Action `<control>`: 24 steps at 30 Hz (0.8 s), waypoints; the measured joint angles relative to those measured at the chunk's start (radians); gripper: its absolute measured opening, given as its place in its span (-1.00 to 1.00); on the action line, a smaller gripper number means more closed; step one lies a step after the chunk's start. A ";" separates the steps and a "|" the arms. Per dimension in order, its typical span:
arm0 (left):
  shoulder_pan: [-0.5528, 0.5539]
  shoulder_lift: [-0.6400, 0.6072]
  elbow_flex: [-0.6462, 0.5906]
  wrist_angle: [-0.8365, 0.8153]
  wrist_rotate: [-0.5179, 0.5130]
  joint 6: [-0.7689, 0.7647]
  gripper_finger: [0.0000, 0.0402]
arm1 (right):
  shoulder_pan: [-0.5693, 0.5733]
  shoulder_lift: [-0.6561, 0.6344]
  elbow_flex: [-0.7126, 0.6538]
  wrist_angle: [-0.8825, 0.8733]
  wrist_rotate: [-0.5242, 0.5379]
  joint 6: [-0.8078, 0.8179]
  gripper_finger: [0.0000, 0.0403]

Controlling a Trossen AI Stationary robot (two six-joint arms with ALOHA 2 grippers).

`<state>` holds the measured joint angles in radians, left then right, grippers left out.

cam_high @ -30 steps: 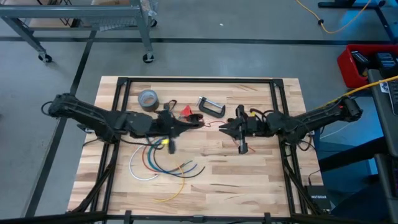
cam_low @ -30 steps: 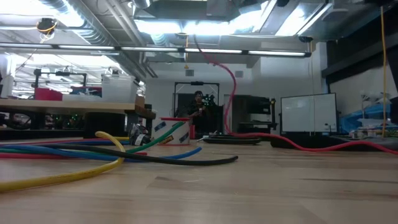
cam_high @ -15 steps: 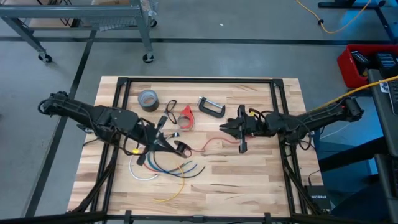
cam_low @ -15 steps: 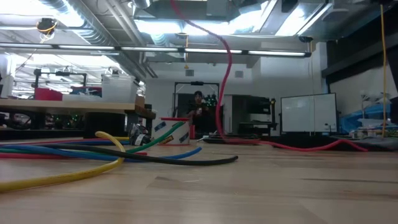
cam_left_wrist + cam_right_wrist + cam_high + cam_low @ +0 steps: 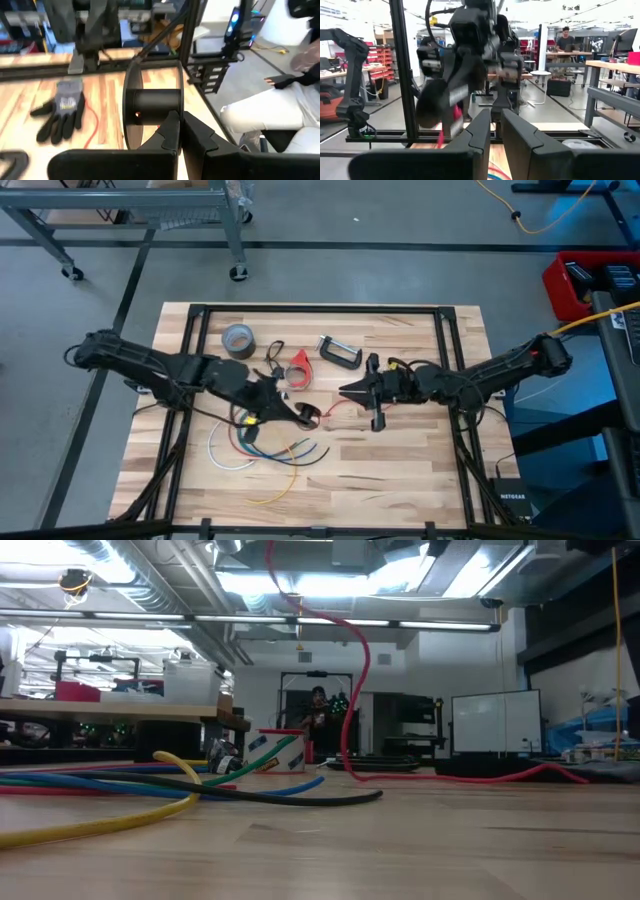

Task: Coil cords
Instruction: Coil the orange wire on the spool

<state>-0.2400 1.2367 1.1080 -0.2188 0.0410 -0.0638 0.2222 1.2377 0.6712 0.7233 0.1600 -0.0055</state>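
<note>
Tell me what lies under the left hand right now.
In the high view the left hand holds the black spool above the wooden table, beside the fanned coloured wires. The red wire leads off toward the right hand. The boards directly beneath are mostly bare.

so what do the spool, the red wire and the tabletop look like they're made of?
Spool: matte black, probably plastic; thin flat flanges round a smooth hub with no shine. It sits at the left gripper.
Red wire: likely plastic-insulated; glossy, even red, bending in soft loops.
Tabletop: light wood, butcher-block style; visible strips and grain, low-sheen finish.
The right gripper waits close by.
</note>
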 joint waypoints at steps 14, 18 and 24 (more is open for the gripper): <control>0.025 0.068 0.000 0.079 -0.025 -0.003 -1.00 | 0.000 0.102 0.102 -0.122 -0.119 0.006 -0.75; 0.026 0.066 0.000 0.084 -0.027 -0.004 -1.00 | -0.001 0.103 0.103 -0.128 -0.119 0.027 -0.75; 0.026 0.066 0.000 0.103 -0.027 0.017 -1.00 | 0.000 0.103 0.103 -0.151 -0.120 0.027 -0.75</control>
<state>-0.2142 1.3029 1.1077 -0.1156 0.0139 -0.0469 0.2218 1.3403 0.7738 0.5718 0.0398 0.0216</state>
